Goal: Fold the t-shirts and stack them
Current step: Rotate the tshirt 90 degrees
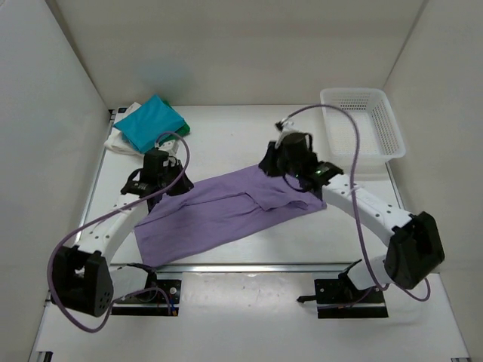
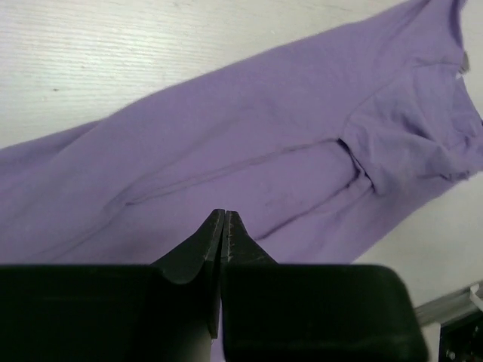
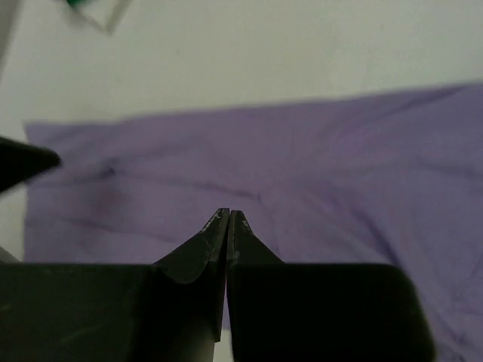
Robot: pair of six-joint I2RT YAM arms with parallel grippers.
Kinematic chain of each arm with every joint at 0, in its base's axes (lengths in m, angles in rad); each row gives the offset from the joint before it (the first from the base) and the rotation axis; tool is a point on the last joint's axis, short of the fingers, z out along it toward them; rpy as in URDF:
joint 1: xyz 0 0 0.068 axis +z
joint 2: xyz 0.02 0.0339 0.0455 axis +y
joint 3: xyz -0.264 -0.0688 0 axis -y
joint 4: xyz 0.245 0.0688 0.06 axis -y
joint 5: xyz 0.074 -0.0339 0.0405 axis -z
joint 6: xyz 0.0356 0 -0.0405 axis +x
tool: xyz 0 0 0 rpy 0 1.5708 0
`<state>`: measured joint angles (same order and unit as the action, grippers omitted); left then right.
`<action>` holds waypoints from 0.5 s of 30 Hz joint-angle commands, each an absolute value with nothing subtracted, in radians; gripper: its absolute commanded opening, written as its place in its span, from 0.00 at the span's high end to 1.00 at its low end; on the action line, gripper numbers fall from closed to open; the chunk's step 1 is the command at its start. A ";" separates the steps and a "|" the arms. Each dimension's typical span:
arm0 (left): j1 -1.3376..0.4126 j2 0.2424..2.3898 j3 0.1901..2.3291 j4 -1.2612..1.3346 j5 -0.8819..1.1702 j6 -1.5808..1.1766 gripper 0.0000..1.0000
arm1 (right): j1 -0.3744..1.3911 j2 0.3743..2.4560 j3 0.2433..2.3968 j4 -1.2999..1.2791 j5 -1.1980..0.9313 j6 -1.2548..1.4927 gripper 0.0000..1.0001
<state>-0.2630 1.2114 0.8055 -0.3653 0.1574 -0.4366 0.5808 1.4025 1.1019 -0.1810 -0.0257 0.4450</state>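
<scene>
The lavender t-shirt (image 1: 226,215) lies flat across the middle of the table as a long slanted strip, with a lengthwise fold seam along it. It covers much of the left wrist view (image 2: 249,128) and the right wrist view (image 3: 302,158). My left gripper (image 1: 167,185) is shut well above the shirt's back left edge (image 2: 226,213), with no cloth between its jaws. My right gripper (image 1: 281,167) is shut above the shirt's right end (image 3: 228,213), also empty. A folded teal shirt (image 1: 149,122) tops a stack at the back left, with a dark green shirt (image 1: 182,128) and a white shirt (image 1: 121,141) under it.
A white lattice basket (image 1: 362,113) stands at the back right corner. White walls close in the table on the left, right and back. A metal rail (image 1: 249,266) runs along the near edge.
</scene>
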 commanded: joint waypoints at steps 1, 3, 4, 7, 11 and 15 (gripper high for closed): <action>-0.300 1.085 0.767 -0.374 0.181 -0.433 0.89 | 0.659 1.479 0.994 -0.254 0.024 0.400 1.00; -0.311 1.034 0.718 -0.368 0.218 -0.439 0.89 | 0.667 1.496 0.993 -0.294 0.044 0.387 1.00; -0.308 0.991 0.700 -0.348 0.262 -0.449 0.88 | 0.679 1.488 0.983 -0.298 0.051 0.384 0.98; -0.293 0.890 0.605 -0.324 0.310 -0.474 0.87 | 0.693 1.480 0.939 -0.279 0.080 0.382 0.73; -0.298 0.802 0.551 -0.345 0.325 -0.492 0.84 | 0.680 1.483 0.914 -0.281 0.089 0.373 0.69; -0.295 0.747 0.500 -0.342 0.339 -0.511 0.82 | 0.672 1.517 0.919 -0.288 0.104 0.360 0.69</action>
<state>-0.3004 0.7906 0.5278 -0.3519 0.2985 -0.4877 0.6834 1.5230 0.9100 -0.3180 0.0631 0.3832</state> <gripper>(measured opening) 0.180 0.309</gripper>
